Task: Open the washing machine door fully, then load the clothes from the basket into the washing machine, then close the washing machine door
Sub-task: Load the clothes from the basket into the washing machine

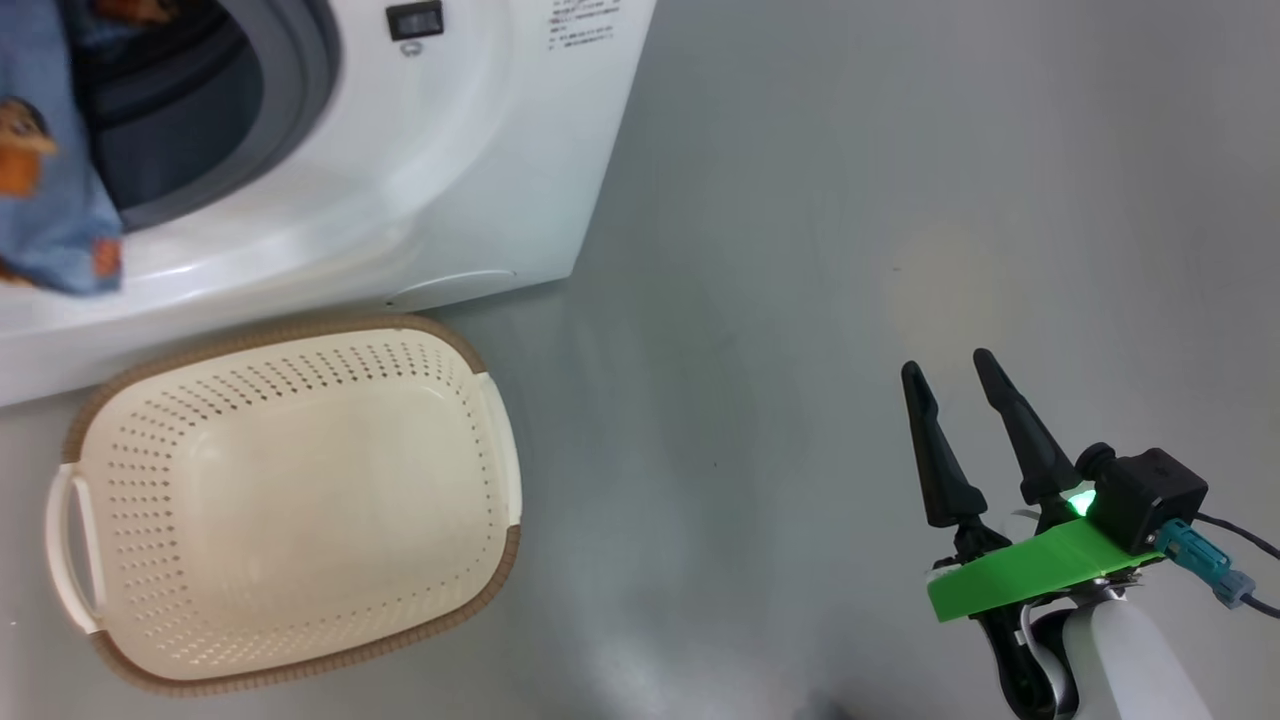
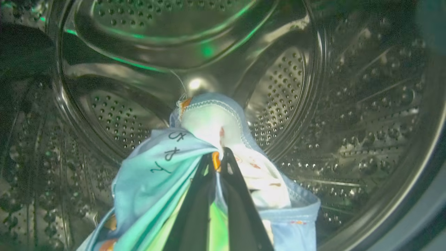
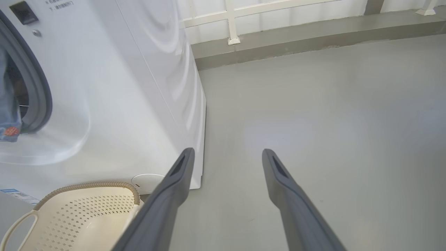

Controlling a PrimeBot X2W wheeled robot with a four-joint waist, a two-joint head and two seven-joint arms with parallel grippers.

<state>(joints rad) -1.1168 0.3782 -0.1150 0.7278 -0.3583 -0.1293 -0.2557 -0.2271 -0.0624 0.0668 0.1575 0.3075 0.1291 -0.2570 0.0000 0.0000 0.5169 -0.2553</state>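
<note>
The floor (image 1: 800, 300) is smooth grey-green, with a soft sheen and a few small specks. In the right wrist view it runs back to a low grey kerb (image 3: 296, 35), on which a white railing (image 3: 230, 21) stands.

One washing machine (image 1: 480, 150) stands on this floor at the upper left of the head view, a white box with its round opening uncovered. The opening is edged by one grey-blue rubber ring (image 1: 300, 100), and one small dark latch socket (image 1: 414, 20) sits beside it. One round cover (image 1: 455, 285) is low on the machine's front.

One cream basket (image 1: 300, 330) sits on the floor just in front of the machine. It has a brown woven-look rim and two side handles, and its perforated walls and bottom are in plain sight.

The clothes (image 1: 50, 200) are light blue fabric with orange-brown bear prints, and they hang over the lower lip of the opening. I cannot tell how many garments there are.

In the left wrist view, the left gripper (image 2: 217, 157) is inside the steel perforated drum (image 2: 348, 122). Its two dark fingers are pressed together, pinching a bunched fold of the clothes (image 2: 156, 174).

The right gripper (image 1: 945, 362) hangs over the bare floor, well apart from the basket and the machine. Its two fingers are spread, with only floor between them.
</note>
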